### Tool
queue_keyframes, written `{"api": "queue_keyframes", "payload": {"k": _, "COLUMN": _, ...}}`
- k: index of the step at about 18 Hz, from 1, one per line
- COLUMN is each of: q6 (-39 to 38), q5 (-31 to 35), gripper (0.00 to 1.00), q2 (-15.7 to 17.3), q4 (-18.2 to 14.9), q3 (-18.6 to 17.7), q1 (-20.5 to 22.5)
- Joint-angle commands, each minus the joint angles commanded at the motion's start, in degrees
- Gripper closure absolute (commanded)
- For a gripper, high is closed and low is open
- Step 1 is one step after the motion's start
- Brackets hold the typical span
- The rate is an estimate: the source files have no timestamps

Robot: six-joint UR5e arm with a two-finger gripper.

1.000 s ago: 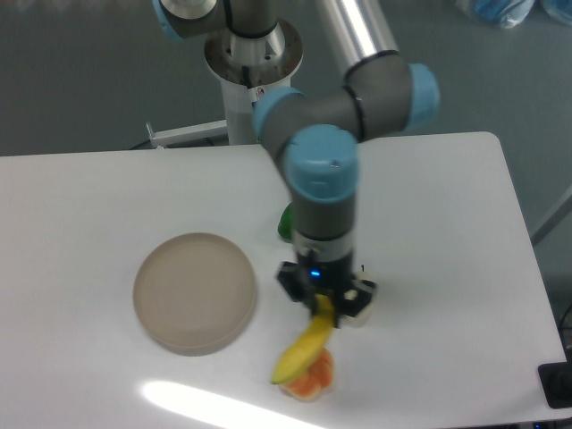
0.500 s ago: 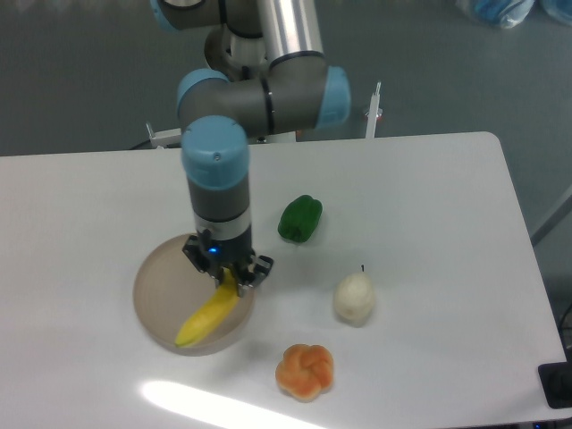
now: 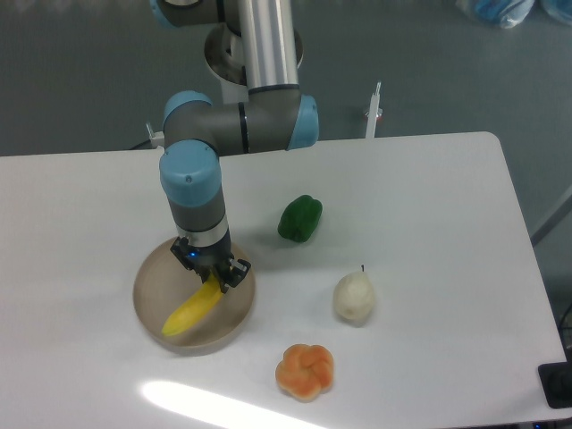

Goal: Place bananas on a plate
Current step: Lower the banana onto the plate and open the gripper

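The yellow banana (image 3: 189,309) hangs tilted over the round beige plate (image 3: 152,284), its lower end down toward the plate's front. My gripper (image 3: 211,275) is shut on the banana's upper end, above the right half of the plate. I cannot tell whether the banana's low end touches the plate.
A green bell pepper (image 3: 299,219) lies right of the plate. A pale pear (image 3: 354,298) stands further right. An orange, lobed fruit (image 3: 305,372) lies near the table's front edge. The arm's base stands at the back of the white table.
The gripper carried the banana left from beside the pear and orange fruit to over the plate, then a little further left and lower.
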Motion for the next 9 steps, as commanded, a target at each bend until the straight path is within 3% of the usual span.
{"api": "queue_keyframes", "payload": {"k": 9, "q6": 0.09, "q5": 1.58, "gripper": 0.76, "q2": -2.03, "q4": 0.09, "q3": 0.35, "q1": -0.70}}
